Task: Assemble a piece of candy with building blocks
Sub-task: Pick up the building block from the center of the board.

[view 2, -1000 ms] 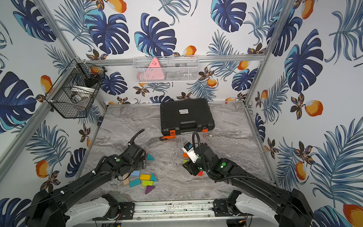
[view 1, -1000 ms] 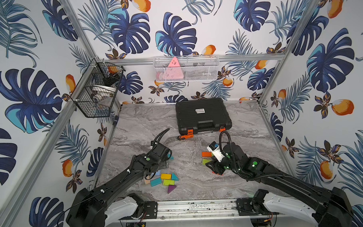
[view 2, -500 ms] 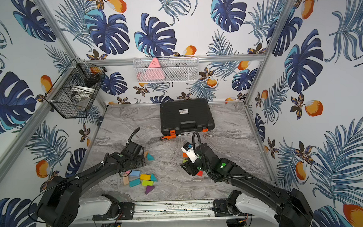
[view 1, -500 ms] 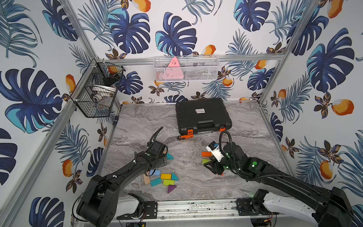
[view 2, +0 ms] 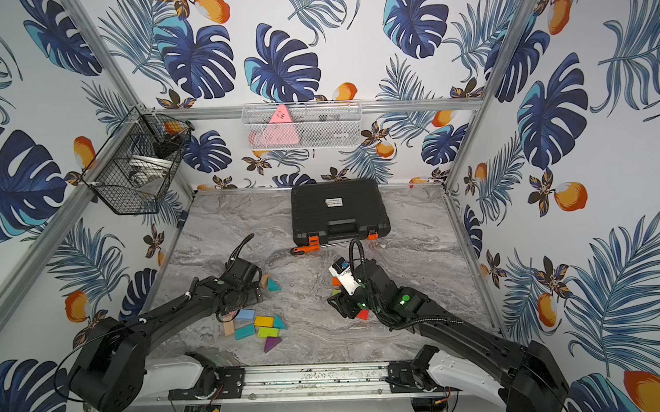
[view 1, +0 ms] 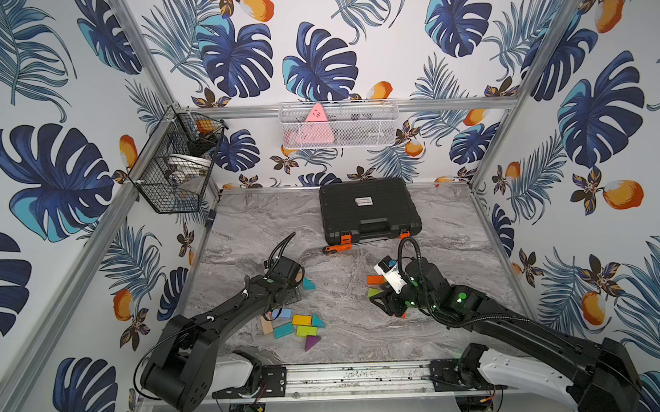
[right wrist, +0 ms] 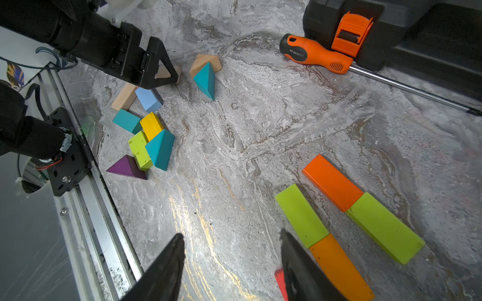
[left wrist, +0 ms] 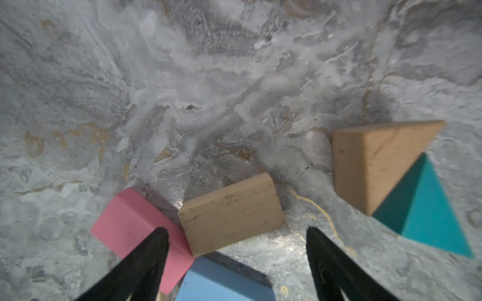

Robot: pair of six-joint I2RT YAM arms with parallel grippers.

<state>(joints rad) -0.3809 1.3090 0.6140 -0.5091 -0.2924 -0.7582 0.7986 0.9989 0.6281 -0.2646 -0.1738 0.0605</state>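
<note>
Looking through the left wrist camera, we find the left gripper [left wrist: 234, 230] with its jaws standing wide apart and nothing clamped. A plain wood block [left wrist: 229, 213] lies flat on the marble surface [left wrist: 182, 78] just at the fingertips. It touches a pink block [left wrist: 130, 224], which one fingertip overlaps, and a light blue block [left wrist: 221, 281] lies close by. Near them a plain wood triangle [left wrist: 373, 161] touches a teal triangle [left wrist: 433, 216].

We see the right gripper [right wrist: 232, 235] parted as well, holding nothing, with bare surface between its fingers. Just beside it lie two rows: an orange block [right wrist: 332, 182] end to end with a lime block [right wrist: 384, 226], and a second lime block [right wrist: 301, 215] end to end with a second orange block [right wrist: 339, 265].

In a top view we make out a loose cluster of yellow, teal, lime and purple blocks [view 1: 301, 320] at the front of the surface near the left arm, well apart from those rows.
</note>
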